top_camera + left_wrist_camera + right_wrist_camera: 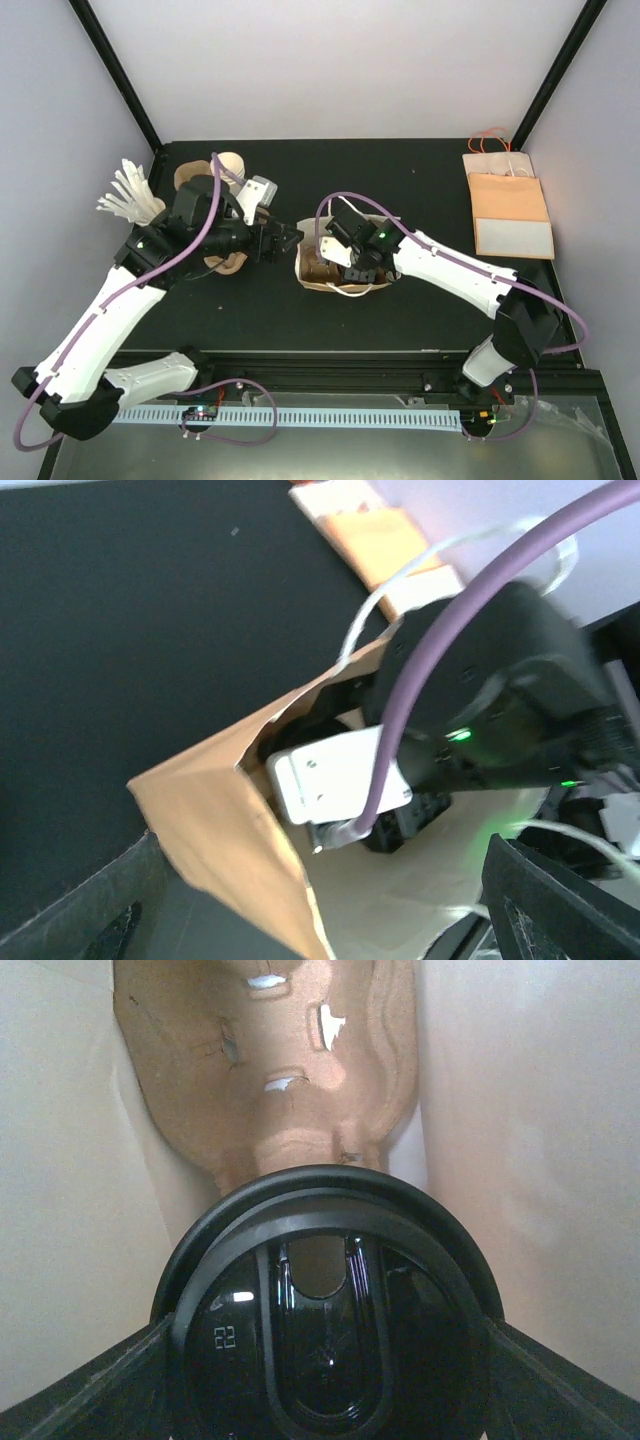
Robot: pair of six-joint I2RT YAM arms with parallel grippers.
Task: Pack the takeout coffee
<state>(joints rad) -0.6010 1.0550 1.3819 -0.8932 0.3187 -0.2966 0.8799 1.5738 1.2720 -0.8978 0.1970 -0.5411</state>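
The takeout coffee (325,1310) shows only its round black lid, low inside the open brown paper bag (318,284). My right gripper (325,1365) reaches down into the bag and is shut on the cup, one finger pressed against each side of the lid. In the top view that gripper (337,266) is plainly seen at the bag's mouth. My left gripper (290,238) is open and moving above the bag's left rim. In the left wrist view a corner of the bag (215,820) shows beyond its wide-apart fingers (80,920).
A moulded cardboard cup carrier (290,1080) lies at the bottom of the bag. Flat paper bags (510,205) lie at the back right. White stirrers (128,195), a stack of pale cups (230,163) and brown carrier pieces (228,264) sit under the left arm.
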